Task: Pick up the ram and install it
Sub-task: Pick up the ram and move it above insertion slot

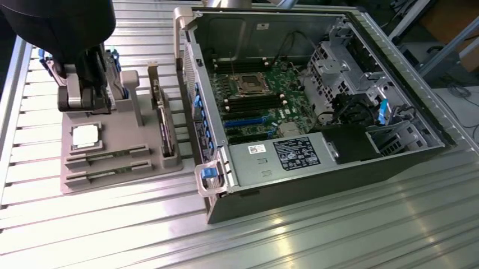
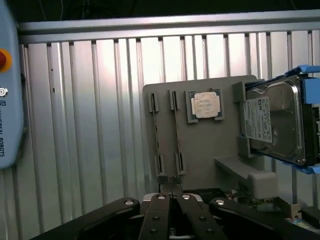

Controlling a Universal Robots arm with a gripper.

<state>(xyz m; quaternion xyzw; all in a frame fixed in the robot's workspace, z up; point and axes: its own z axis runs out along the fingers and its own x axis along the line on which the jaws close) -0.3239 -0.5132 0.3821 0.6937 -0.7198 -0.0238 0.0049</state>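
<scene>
Ram sticks are two here, each a long, thin, dark-green board: the first ram stick (image 2: 155,135) and the second ram stick (image 2: 176,135) stand on edge, side by side, in two narrow slots of the flat gray plastic tray (image 2: 210,145). Neither is lifted out of the tray.

Beside the sticks on the same tray lies the square silver processor chip (image 2: 206,105) in its own shallow pocket. Next to the chip, at one end of the tray, the silver hard drive in a blue frame (image 2: 272,125) stands tilted on a support. At the tray's edge toward the exterior view's right, the wider expansion card with a metal bracket (image 1: 165,131) stands upright.

The black gripper (image 2: 170,182) hangs above the tray. Its fingers are brought together, with a very narrow gap or none, and they hold nothing. In the wrist view the fingertips appear close to the ends of both sticks; I cannot tell if they touch the tray.

The open dark computer case (image 1: 314,190) lies just beside the tray, toward the exterior view's right, with the green motherboard (image 1: 254,95) visible inside. Tray and case both rest on the ribbed aluminium table (image 2: 90,125).
</scene>
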